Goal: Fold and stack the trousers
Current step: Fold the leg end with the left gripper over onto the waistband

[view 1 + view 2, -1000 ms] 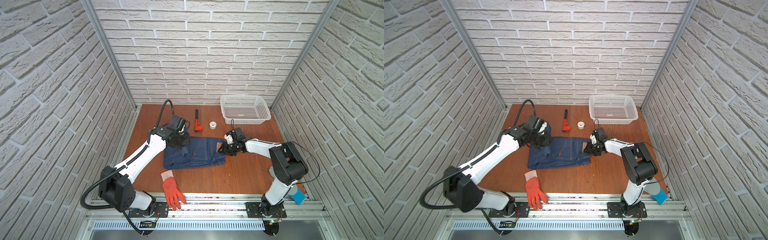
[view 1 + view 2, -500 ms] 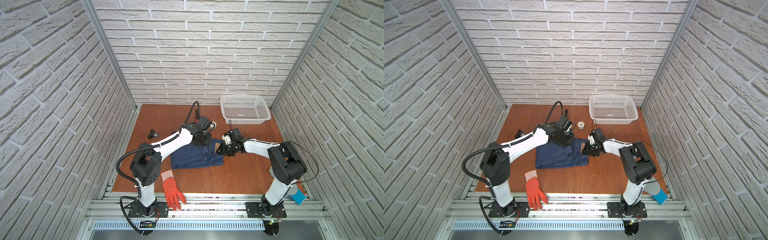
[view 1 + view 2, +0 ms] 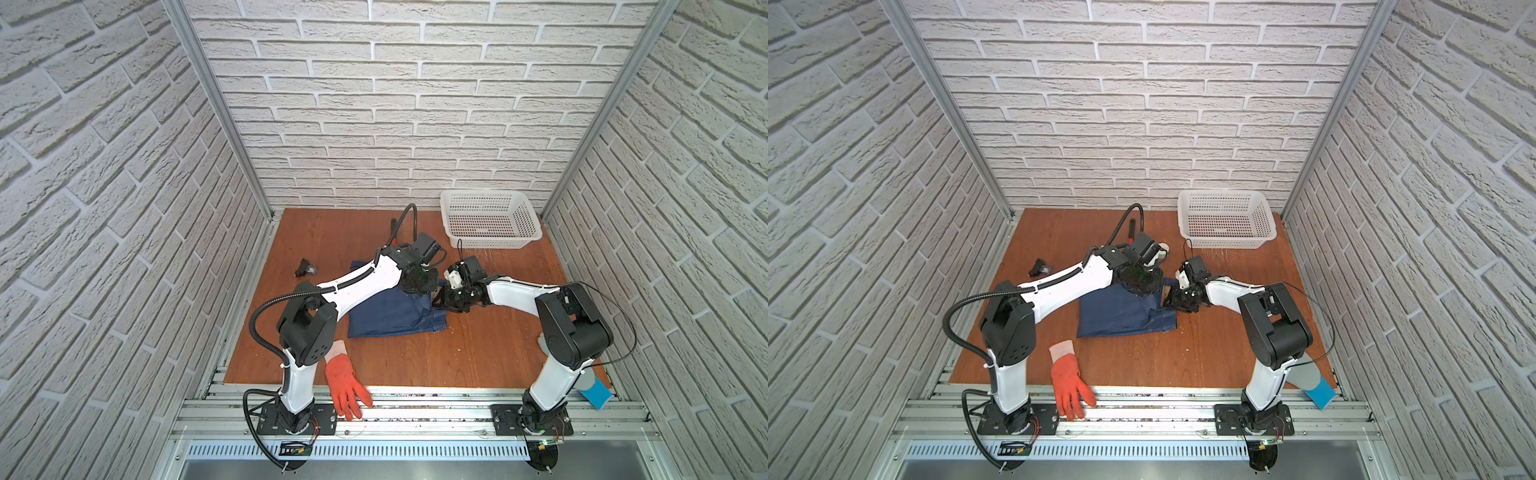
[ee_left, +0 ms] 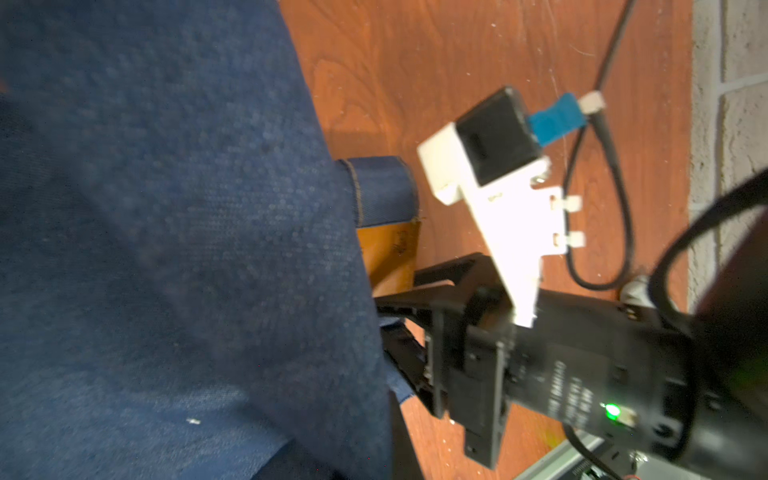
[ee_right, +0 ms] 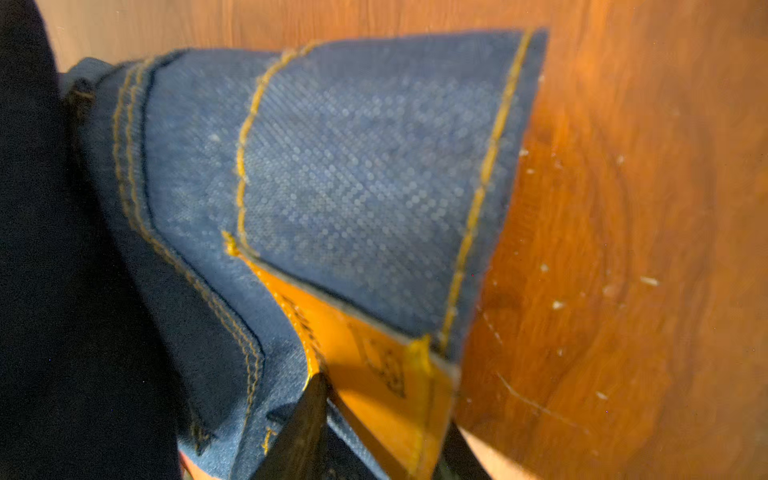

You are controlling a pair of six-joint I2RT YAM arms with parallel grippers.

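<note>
**Ana:** Where are the trousers now?

**Ben:** The trousers (image 3: 386, 320) lie mid-bench (image 3: 478, 353), partly folded into a rough block. They are well apart from the basket (image 3: 490, 245) in the back corner.

**Ana:** And the end effectors?

**Ben:** The left end effector (image 3: 419, 291) reaches across to the waist end, clamped tight on a pinch of denim. The cloth hangs right up against its wrist camera. The right end effector (image 4: 399, 332) is closed partway on the corner of the waistband (image 5: 365, 166). One of its fingers (image 5: 309, 415) lies against the leather patch (image 5: 374, 374).

**Ana:** How will they handle?

**Ben:** Heavy for cloth, I'd judge, and limp. Denim droops from whatever point lifts it and drags the rest along. It isn't slippery or fragile. Stacked layers are thick, so a grip on them won't close fully.

**Ana:** Where is the best hold?

**Ben:** The waistband and the hems. Those doubled, stitched edges are stiffer and unlikely to slide out. A pinch in the middle of a leg would only raise a tent. Two holds set apart along one edge should carry a fold over flat. A single hold would probably let it twist.
</note>
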